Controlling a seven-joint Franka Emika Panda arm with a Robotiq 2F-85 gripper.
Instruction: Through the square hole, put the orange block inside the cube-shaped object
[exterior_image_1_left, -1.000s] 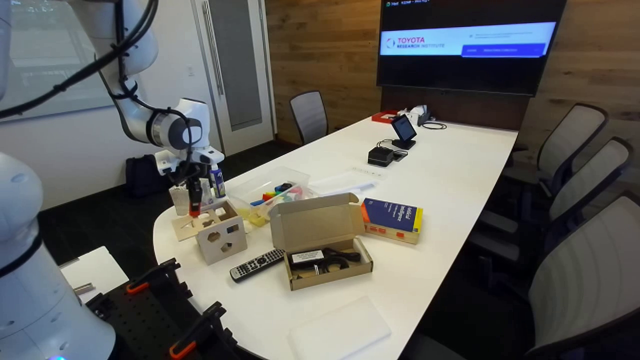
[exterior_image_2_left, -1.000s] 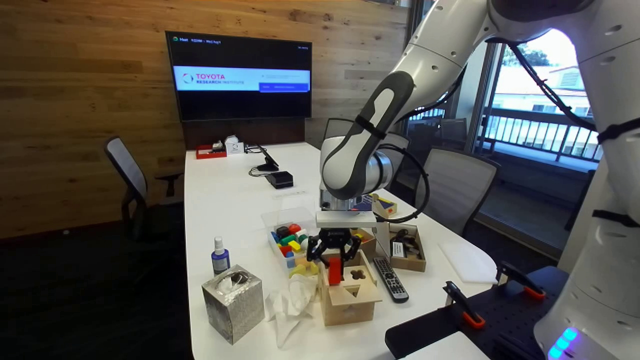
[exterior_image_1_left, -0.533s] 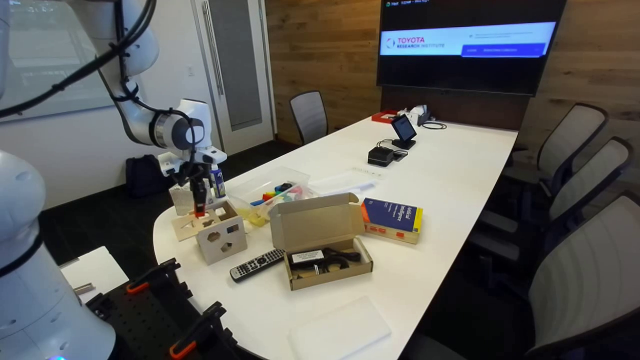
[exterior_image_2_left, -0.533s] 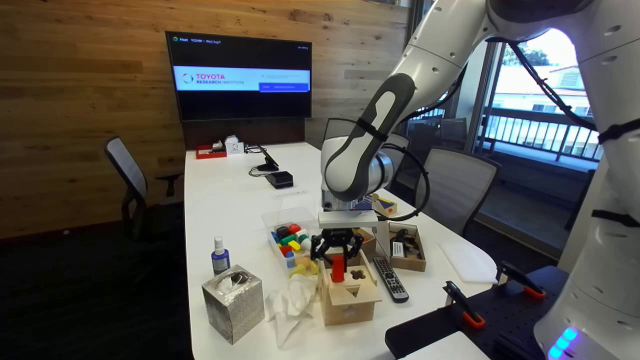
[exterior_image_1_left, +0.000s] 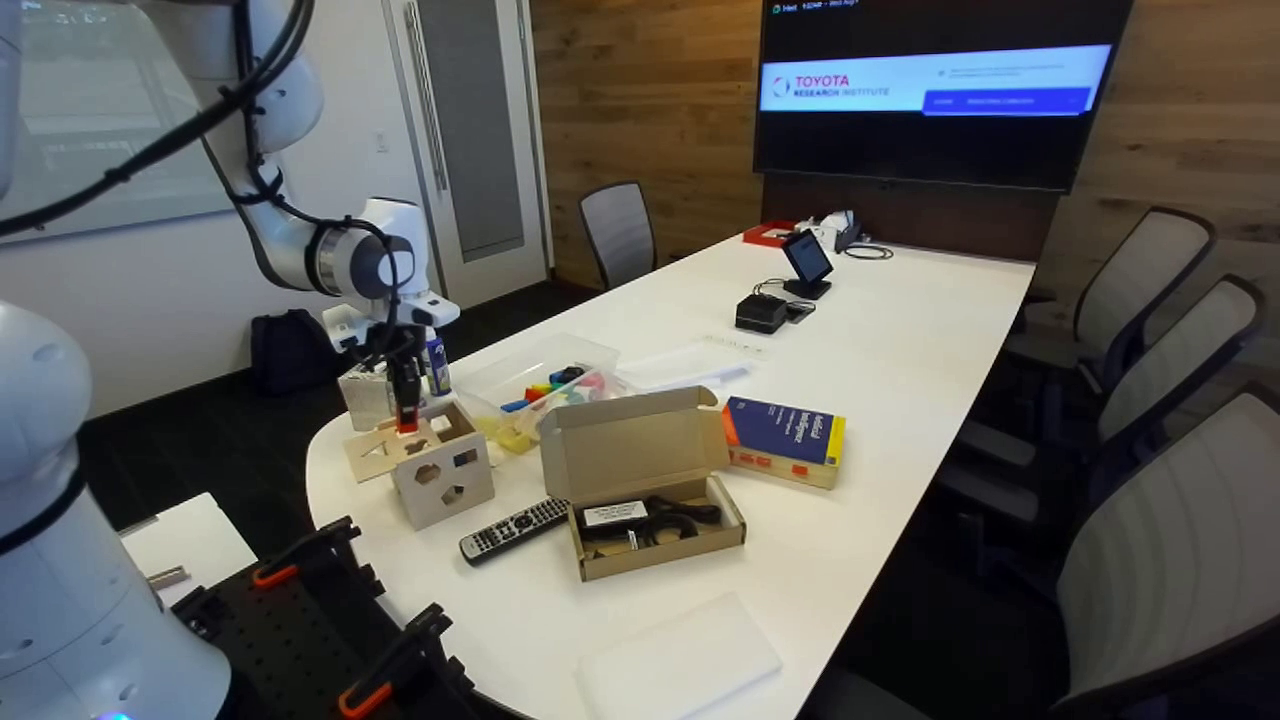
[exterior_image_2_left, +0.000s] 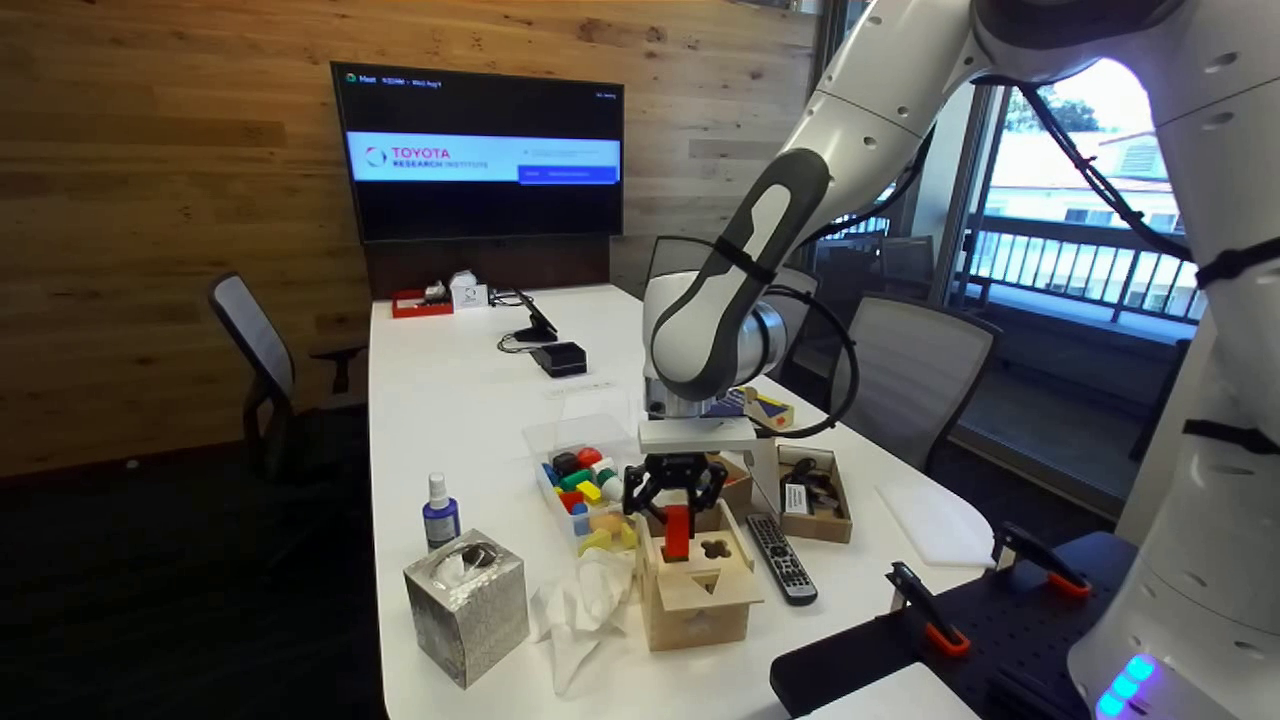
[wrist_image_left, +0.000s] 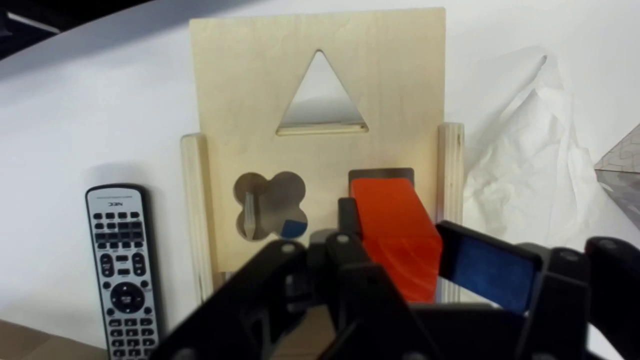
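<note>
The orange block (wrist_image_left: 397, 225) is held upright in my gripper (wrist_image_left: 398, 231), with one finger on each side of it. It also shows in both exterior views (exterior_image_1_left: 407, 424) (exterior_image_2_left: 677, 532). The cube-shaped object (exterior_image_2_left: 668, 628) is a pale wooden box with cut-out holes, standing on the table; its lid (wrist_image_left: 320, 155) has a triangle, a clover and a square hole (wrist_image_left: 381, 173). The block's lower end lies over the square hole and hides most of it; only a dark strip at the hole's edge shows. I cannot tell whether the block's end is inside the hole.
A crumpled tissue (exterior_image_2_left: 580, 610) and a tissue box (exterior_image_2_left: 467, 610) stand beside the cube. A remote (exterior_image_2_left: 782, 560) lies on its other side. A clear bin (exterior_image_2_left: 548, 485) of coloured blocks and an open cardboard box (exterior_image_1_left: 660, 560) stand near.
My gripper, still holding the orange block, has shifted over the lid, away from the triangle hole's side and onto the square hole. The cube has not moved.
</note>
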